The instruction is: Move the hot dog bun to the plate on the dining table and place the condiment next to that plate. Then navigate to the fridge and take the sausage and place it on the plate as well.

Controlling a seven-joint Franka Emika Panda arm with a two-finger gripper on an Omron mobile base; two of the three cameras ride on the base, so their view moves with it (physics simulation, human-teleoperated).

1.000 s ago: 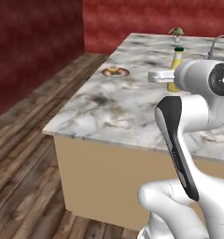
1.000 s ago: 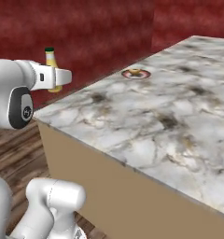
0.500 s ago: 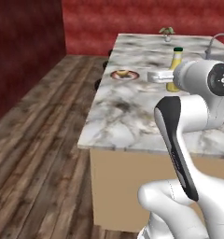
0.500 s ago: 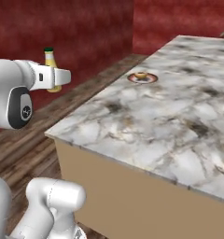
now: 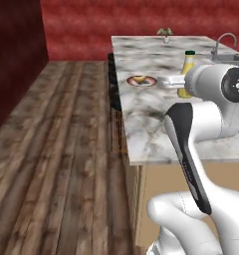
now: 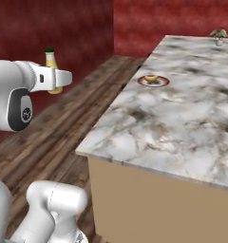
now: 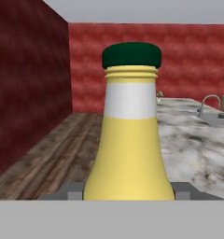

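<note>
I am in the middle step. The small yellow bottle with a green cap and a pale label band (image 7: 130, 140) stands upright in my tool (image 7: 128, 190), whose two dark tips pinch its lower body from either side, so the condiment is off the worktop and riding with me. From the left base camera it shows just past my white wrist (image 5: 187, 74), over the near part of the slab; from the right base camera it sits at about ten o'clock, in front of the red wall (image 6: 51, 70).

The round plate with a red-orange rim (image 6: 153, 81) rests farther along the white-grey marble worktop (image 6: 182, 123), near its left edge, well apart from the bottle. A small golden-tan oblong lies in its centre, which I take to be the hot dog bun (image 6: 151, 78), so that first part looks done. Nothing else lies on the plate.

What is left, as I judge it: set the bottle down just beside the plate, then go to the fridge for the sausage and add it to the plate.

Beyond the plate, a small potted plant (image 6: 218, 34) stands at the far end at twelve o'clock, and a steel sink with a curved tap (image 5: 226, 46) is inset at about two o'clock.
</note>
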